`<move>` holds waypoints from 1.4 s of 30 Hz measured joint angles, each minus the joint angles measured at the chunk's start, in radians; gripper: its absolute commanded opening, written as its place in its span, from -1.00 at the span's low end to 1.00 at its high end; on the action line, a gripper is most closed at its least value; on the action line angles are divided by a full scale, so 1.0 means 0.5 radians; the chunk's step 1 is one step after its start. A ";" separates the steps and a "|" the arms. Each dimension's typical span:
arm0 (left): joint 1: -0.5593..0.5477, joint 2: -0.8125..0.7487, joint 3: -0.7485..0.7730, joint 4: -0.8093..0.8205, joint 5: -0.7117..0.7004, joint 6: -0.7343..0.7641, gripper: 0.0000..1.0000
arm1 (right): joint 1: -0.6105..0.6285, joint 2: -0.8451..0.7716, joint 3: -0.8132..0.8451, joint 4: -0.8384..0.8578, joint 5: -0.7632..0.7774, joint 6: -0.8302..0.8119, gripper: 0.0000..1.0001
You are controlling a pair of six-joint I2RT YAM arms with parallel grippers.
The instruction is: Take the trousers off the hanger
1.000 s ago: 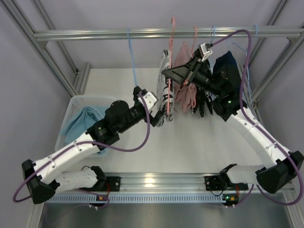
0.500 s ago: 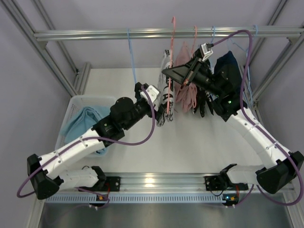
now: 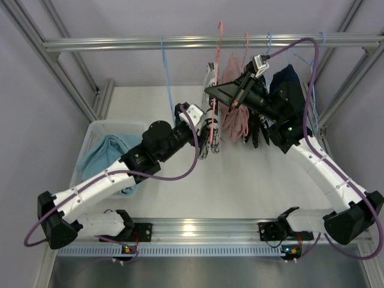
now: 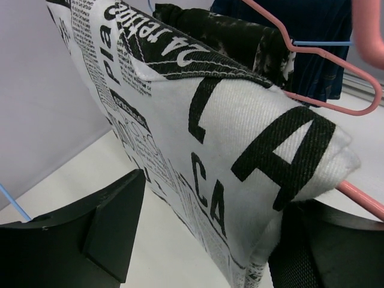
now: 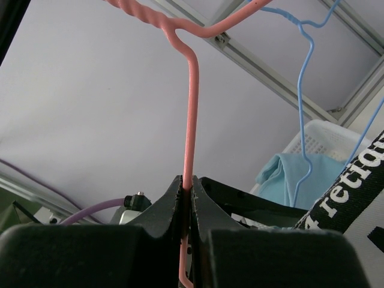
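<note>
In the top external view, the pink hanger point(image 3: 212, 123) hung from the rail point(image 3: 120, 43). The newsprint trousers point(image 3: 207, 77) were draped over it. The left gripper point(image 3: 207, 128) reached in at the hanger's lower end, and the right gripper point(image 3: 210, 91) sat on its wire higher up. The pink trousers point(image 3: 234, 119) hung just right of the hanger. The light blue trousers point(image 3: 107, 153) lay in the white basket point(image 3: 90, 133), well left of it.

From the left wrist, the left gripper point(image 4: 210, 204) stood spread, with one finger point(image 4: 111, 219) on either side of the newsprint trousers' point(image 4: 240, 132) fold, which lay over the pink hanger point(image 4: 327, 62). Whether the pads touched the cloth could not be told.

From the right wrist, the right gripper point(image 5: 187, 186) was pressed together, pinching the upright wire of the pink hanger point(image 5: 191, 108). To the hanger's right hung a blue hanger point(image 5: 306, 72), with the light blue trousers point(image 5: 288, 175) in the basket point(image 5: 327, 137) behind it.
</note>
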 measured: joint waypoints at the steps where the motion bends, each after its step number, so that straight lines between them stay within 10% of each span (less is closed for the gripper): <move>1: 0.000 0.009 0.000 -0.002 -0.018 0.000 0.40 | 0.000 0.000 0.000 -0.001 0.000 0.000 -1.00; 6: -0.002 0.016 0.004 -0.004 -0.074 0.002 0.13 | -0.001 -0.001 -0.008 0.000 0.014 0.000 -1.00; 34: 0.002 0.014 0.027 -0.053 -0.058 0.089 0.04 | -0.008 -0.009 -0.026 -0.001 0.037 -0.005 -1.00; 39: 0.002 0.054 0.082 -0.063 -0.058 0.108 -0.97 | -0.018 -0.014 -0.054 0.003 0.044 -0.005 -1.00; 42: 0.002 0.078 0.175 -0.115 -0.066 0.117 -1.00 | -0.018 -0.043 -0.091 0.005 0.051 -0.023 -1.00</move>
